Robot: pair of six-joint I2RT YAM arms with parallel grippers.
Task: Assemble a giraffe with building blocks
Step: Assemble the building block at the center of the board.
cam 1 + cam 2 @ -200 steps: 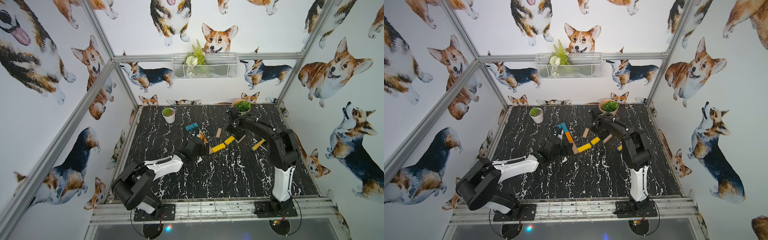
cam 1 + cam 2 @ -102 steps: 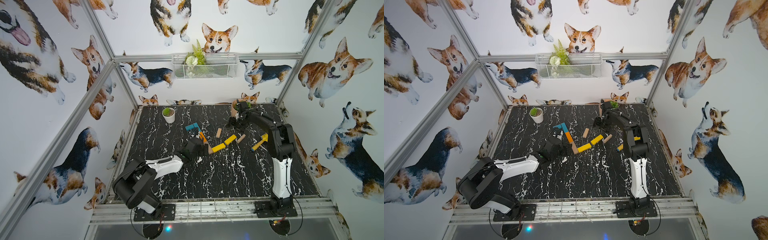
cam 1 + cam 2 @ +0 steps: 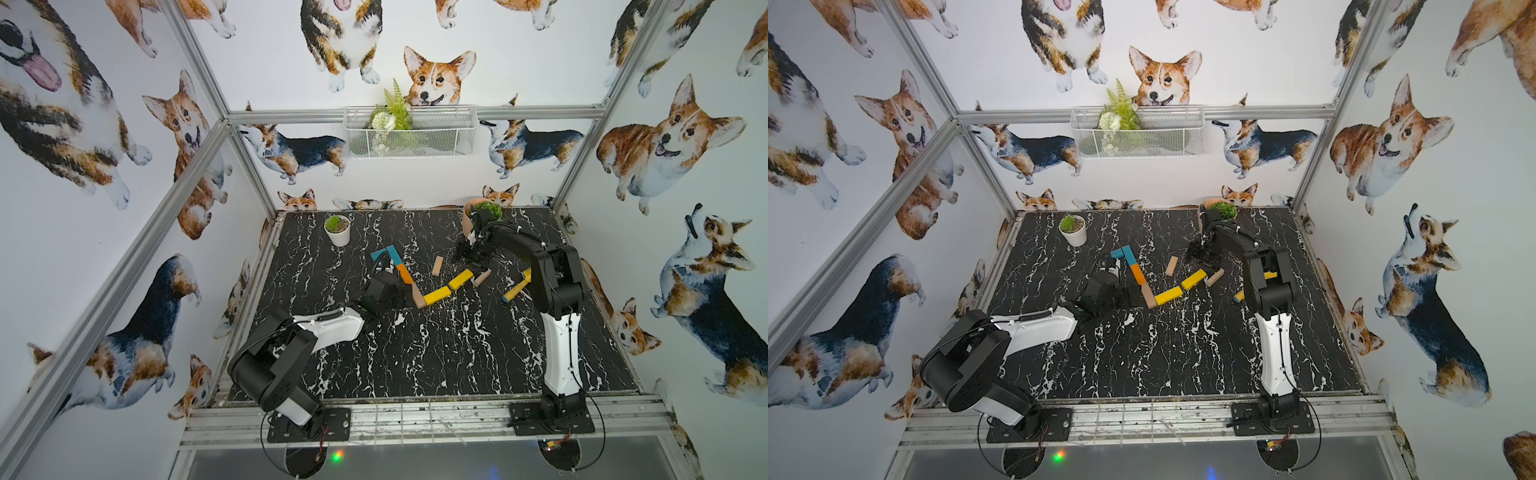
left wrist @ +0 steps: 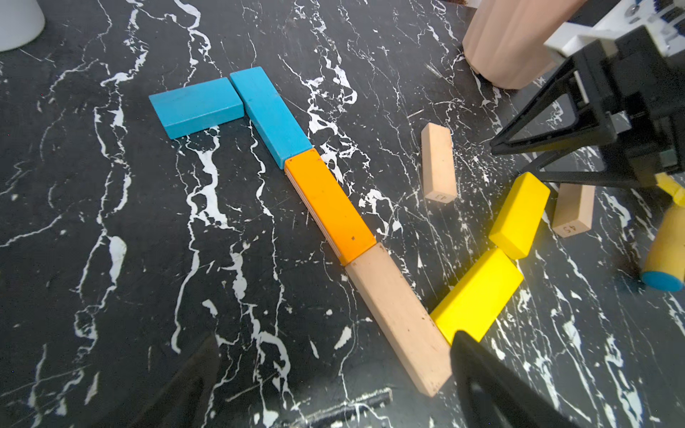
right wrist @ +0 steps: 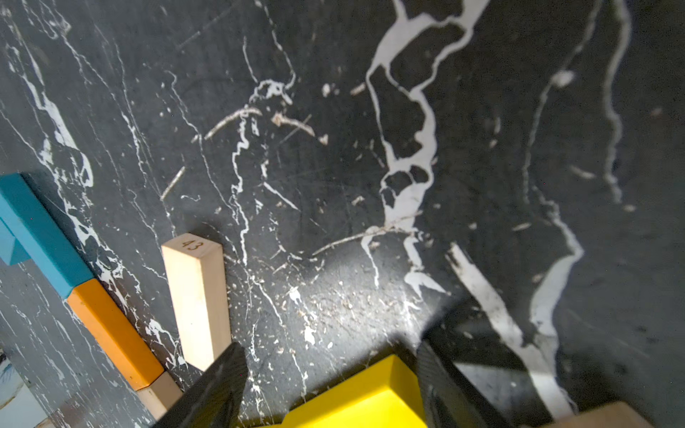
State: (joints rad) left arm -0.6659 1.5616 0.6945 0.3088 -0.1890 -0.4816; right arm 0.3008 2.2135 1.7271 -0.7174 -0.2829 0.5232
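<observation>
The giraffe (image 4: 333, 207) is laid flat on the black marbled tabletop (image 3: 415, 353), towards its far half, and is seen unfinished. Two teal planks (image 4: 270, 115) are set at a right angle as the head. Below them an orange plank (image 4: 330, 207) and a tan neck plank (image 4: 400, 322) are butted end to end. From the neck's lower end the near yellow plank (image 4: 478, 292) is run off, and the far yellow plank (image 4: 519, 215) is met at a corner, turned slightly out of line. A loose tan plank (image 4: 439, 163) is seen apart from the figure, between neck and body. A second loose tan plank (image 4: 573, 209) is placed just beside the far yellow plank's outer end. The left gripper (image 4: 335, 337) is held low at the foot of the neck with its fingers spread wide and nothing clasped. The right gripper (image 5: 328, 346) is poised at the far yellow plank's end with its jaws parted. The plank is seen between them with a gap on the left side only, so nothing is gripped. A yellow toy hammer (image 3: 515, 289) is partly hidden behind the right arm.
</observation>
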